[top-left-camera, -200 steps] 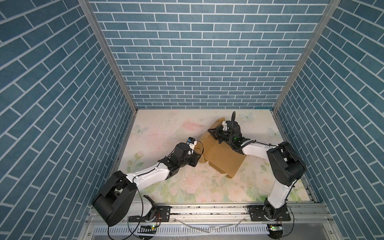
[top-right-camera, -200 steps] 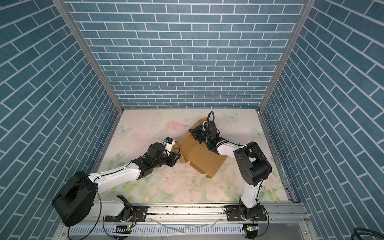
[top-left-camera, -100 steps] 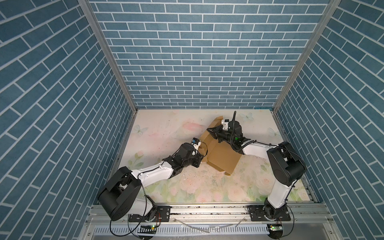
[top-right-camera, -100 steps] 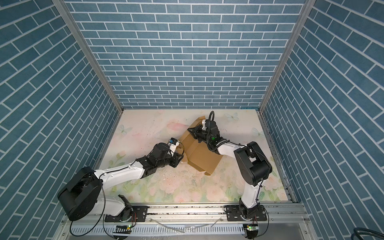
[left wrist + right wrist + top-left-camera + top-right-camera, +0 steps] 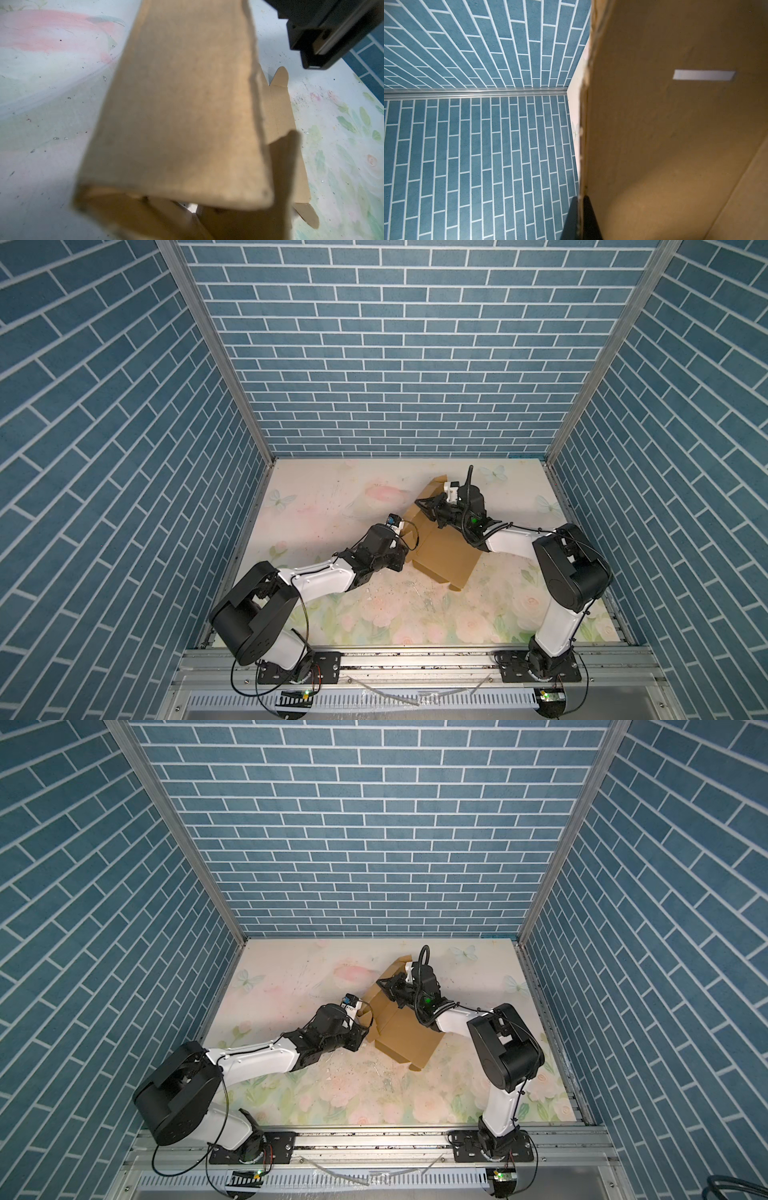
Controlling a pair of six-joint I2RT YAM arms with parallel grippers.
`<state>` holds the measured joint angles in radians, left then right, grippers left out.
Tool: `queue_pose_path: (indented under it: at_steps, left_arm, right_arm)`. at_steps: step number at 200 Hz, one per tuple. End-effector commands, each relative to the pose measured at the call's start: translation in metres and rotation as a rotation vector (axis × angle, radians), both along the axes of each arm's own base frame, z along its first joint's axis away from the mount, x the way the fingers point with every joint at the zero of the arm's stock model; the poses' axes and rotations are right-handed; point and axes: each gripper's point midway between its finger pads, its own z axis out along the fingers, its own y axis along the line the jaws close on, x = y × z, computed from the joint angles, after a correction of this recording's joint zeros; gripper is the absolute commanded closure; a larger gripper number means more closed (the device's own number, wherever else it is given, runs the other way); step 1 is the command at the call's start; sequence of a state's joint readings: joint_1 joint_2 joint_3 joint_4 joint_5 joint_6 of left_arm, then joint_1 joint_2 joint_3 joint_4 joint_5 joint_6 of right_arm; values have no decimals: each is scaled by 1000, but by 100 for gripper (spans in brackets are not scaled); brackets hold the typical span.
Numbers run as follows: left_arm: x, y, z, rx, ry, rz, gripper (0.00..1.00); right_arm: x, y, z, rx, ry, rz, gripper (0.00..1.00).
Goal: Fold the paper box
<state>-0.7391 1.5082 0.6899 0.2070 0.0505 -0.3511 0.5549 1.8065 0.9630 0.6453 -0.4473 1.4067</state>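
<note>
Cardboard paper box (image 5: 446, 560) sits on the floral table (image 5: 332, 497) toward the back, and the left gripper (image 5: 406, 552), whose opening I cannot tell, has moved in against its side flap (image 5: 182, 104) while the right gripper (image 5: 579, 220) stays clamped on the raised panel (image 5: 675, 124), so folding the wall seems underway

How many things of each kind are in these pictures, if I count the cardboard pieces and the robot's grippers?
paper box: 1
grippers: 2 (left gripper, right gripper)
Total: 3
</note>
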Motion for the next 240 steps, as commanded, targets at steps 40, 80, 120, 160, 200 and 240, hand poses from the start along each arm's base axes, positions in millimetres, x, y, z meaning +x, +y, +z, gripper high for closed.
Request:
queue_pose_path:
  at_steps: [40,80,120,160,200,240]
  left_arm:
    - [9,1,5,38,-43,85,64]
    - [9,0,2,51,-45,104,64]
    - [9,-3,-3,64,-36,115,65]
    - [12,-7,-6,78,-31,138,69]
    - [17,-6,-4,90,-44,188,70]
    - [20,-8,-5,65,-31,239,69]
  right_arm:
    - [-8,-4,-11,-20,-40,37,100]
    - [-14,-10,-23,-24,-30,42,100]
    - [-19,-14,-34,-26,-20,44,100]
    - [-20,-14,-39,-26,-13,44,100]
    - [-20,-15,-39,-26,-10,40,100]
    - [-20,-17,-40,-34,-10,23,100]
